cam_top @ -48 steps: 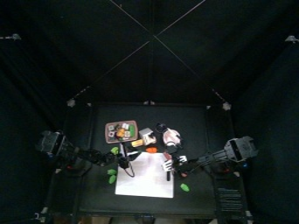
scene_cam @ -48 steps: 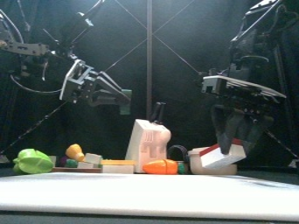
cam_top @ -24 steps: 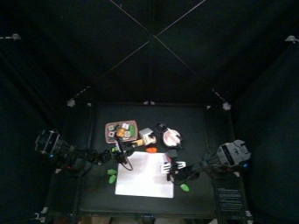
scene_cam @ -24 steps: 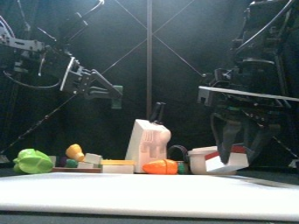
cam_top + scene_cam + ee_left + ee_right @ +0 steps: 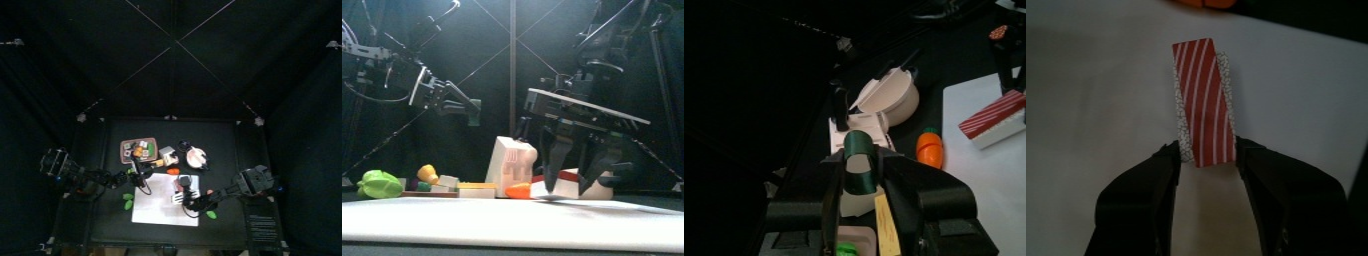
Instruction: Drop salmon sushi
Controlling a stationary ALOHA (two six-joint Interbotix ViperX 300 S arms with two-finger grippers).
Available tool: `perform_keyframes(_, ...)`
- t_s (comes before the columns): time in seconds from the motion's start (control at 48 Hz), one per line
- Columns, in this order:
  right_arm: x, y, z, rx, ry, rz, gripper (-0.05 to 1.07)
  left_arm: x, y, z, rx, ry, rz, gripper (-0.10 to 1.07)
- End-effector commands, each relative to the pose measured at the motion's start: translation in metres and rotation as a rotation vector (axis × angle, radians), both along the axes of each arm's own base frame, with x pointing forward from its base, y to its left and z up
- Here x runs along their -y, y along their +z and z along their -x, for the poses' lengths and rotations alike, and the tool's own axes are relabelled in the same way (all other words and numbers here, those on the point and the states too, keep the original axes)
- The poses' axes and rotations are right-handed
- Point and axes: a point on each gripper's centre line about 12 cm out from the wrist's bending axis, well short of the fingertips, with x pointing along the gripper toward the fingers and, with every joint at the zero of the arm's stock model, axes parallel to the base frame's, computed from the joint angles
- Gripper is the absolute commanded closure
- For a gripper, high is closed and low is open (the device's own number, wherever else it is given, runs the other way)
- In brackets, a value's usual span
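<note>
From high above, both arms and everything under them are too small to sort out. In the front view the right arm's dark finger crosses the sushi [image 5: 1204, 95], leaving most of its red and white showing low between and beside the jaws. The right wrist view is clearest. The sushi, red stripes over a pale rice edge, is held just above the white sheet [image 5: 1293, 90], and its near end sits in the gap of the right tool [image 5: 1209, 150]. That tool's jaws are closed on the piece, one on each side. The tips touch its edges, and the dark pads overlap its outline.

The left tool [image 5: 862, 158] hangs raised over the left side of the surface [image 5: 238, 150], well apart from the sushi. Its jaws are drawn in on a small dark green piece [image 5: 858, 180] — what that piece is cannot be told. Past it in that view sit a white bowl [image 5: 891, 95] and an orange piece [image 5: 929, 148] beside the sheet's edge, and the sushi lies at the frame's cut-off margin.
</note>
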Motion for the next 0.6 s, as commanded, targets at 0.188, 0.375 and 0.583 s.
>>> perform_keyframes(0.188,-0.021,0.015,-0.022,0.075,0.018,-0.075,0.62,0.000,0.006,-0.001,0.026,0.003,0.001,0.27)
perform_keyframes(0.375,-0.033,0.020,-0.024,0.080,-0.022,-0.131,0.62,-0.001,0.006,0.000,0.026,0.012,0.009,0.27)
perform_keyframes(0.583,-0.049,0.024,-0.027,0.032,-0.090,-0.146,0.62,-0.002,0.006,0.000,0.025,0.028,0.021,0.27)
